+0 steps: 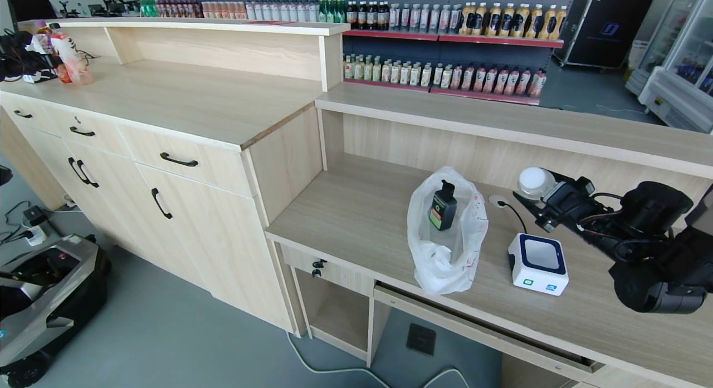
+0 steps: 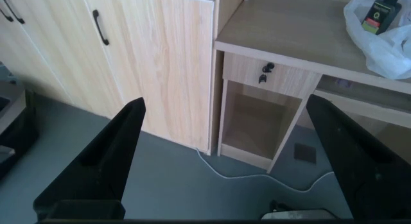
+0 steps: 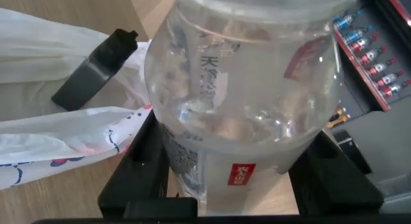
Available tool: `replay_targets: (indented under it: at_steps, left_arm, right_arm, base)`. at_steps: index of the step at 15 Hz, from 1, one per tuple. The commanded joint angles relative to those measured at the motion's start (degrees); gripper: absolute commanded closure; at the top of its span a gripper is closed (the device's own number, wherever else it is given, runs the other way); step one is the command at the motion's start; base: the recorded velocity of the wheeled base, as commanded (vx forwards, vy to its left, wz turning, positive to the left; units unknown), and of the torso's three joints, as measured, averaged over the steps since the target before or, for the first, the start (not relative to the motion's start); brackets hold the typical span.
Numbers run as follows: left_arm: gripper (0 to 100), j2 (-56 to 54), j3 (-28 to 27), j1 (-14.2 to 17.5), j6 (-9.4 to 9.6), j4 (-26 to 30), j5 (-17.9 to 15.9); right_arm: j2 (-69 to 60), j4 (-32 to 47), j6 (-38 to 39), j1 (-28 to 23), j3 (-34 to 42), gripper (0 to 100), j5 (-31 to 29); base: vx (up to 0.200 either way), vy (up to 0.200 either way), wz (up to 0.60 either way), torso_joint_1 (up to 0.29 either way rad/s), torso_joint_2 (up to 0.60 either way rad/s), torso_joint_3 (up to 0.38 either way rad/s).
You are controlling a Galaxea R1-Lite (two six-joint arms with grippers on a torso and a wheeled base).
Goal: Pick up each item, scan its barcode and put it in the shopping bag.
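While the right claw (image 1: 539, 209) pinches a clear jar (image 3: 244, 102) right of the bag (image 1: 445, 254) holding a dark bottle (image 1: 443, 207), beyond the scanner (image 1: 538, 264), the left claw (image 2: 221, 156) hangs spread.

Shop: checkout counter (image 1: 356, 210), stocked drink shelves (image 1: 445, 40).

The right gripper (image 3: 234, 185) clasped a clear, red-labelled plastic bottle (image 3: 244, 89). Beside it, a white plastic bag (image 3: 38, 51) held a black bottle (image 3: 93, 70).

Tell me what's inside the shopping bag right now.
One dark pump bottle with a red and green label sits inside the bag. The crumpled plastic hides the bottom, so anything lower cannot be seen.
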Motion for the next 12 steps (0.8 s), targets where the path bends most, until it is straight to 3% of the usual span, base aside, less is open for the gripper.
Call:
replay_targets:
  at_steps: [1, 12]
  left_arm:
    - [0, 0.01, 0.01, 0.05, -0.03, -0.06, 0.00]
    - [0, 0.01, 0.01, 0.05, -0.03, -0.06, 0.00]
  right_arm:
    - [3.75, 0.12, -0.06, -0.80, -2.72, 100, 0.45]
    - [11.92, 0.12, -0.85, -2.73, -9.04, 100, 5.99]
  base:
    - [0.000, 0.000, 0.00, 0.000, 0.00, 0.000]
    - [0.000, 0.000, 0.00, 0.000, 0.00, 0.000]
